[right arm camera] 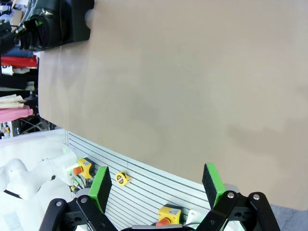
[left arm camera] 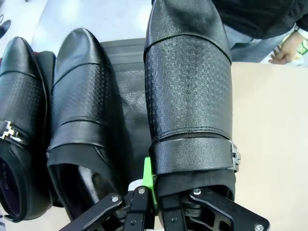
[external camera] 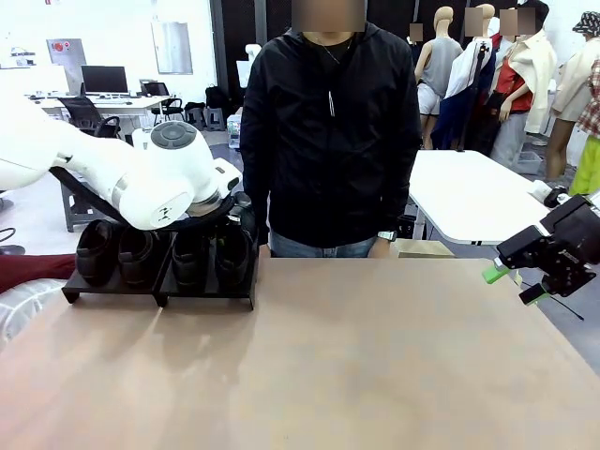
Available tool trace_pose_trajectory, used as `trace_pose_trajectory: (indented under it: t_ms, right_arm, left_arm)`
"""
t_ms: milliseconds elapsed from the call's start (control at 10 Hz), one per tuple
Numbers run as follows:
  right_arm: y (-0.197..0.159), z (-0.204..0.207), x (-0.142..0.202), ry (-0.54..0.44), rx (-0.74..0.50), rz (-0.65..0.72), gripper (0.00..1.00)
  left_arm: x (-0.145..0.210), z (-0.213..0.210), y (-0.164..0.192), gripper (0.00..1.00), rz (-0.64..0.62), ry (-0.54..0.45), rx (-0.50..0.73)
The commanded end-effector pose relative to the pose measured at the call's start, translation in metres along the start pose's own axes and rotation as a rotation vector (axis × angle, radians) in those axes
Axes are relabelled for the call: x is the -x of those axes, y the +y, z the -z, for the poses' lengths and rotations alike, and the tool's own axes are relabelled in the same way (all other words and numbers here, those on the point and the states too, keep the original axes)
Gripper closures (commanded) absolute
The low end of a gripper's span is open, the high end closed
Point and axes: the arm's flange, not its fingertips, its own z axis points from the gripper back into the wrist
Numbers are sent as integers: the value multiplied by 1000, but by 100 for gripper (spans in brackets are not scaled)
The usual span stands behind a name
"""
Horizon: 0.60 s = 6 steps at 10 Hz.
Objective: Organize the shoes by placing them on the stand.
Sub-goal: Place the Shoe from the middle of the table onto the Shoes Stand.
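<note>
While the person [external camera: 328, 122] in a black jacket stands at the far side, the brown counter [external camera: 356, 366] spreads bare across most of the front view. Near its far left corner sits the stand [external camera: 159, 292], two low black platforms side by side. Four black shoes [external camera: 141, 253] are lined up there, toes pointing away from the robot. The left arm [external camera: 141, 178] bends over this row from the picture's left, its white wrist covering the tops of the shoes.

From the left wrist view, the left gripper [left arm camera: 159, 199] is closed on the heel end of the rightmost shoe [left arm camera: 187, 91], one green pad [left arm camera: 148, 178] pressed against the rim of its opening. That shoe has a textured upper and a strap with a metal buckle; whether its sole rests fully on the platform I cannot tell. Just beside it lies a second shoe [left arm camera: 79, 106], apart by a strip of bare platform, and a third shoe [left arm camera: 19, 120] with a metal bit stands a small gap away from that one.

At the counter's right edge the right gripper [external camera: 514, 284] hangs off to the side. Its green pads [right arm camera: 214, 183] stand wide apart with nothing between them.
</note>
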Motion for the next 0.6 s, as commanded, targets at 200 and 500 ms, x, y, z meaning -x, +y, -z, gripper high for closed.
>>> trace_pose_trajectory:
  t_ms: [200, 500]
  right_arm:
    - [2, -2, 0, 8, 11, 17, 0]
    - [2, -2, 0, 8, 11, 17, 0]
  left_arm:
    - [-8, -3, -6, 0, -31, -22, -42]
    - [-7, -10, -5, 0, -41, -51, -38]
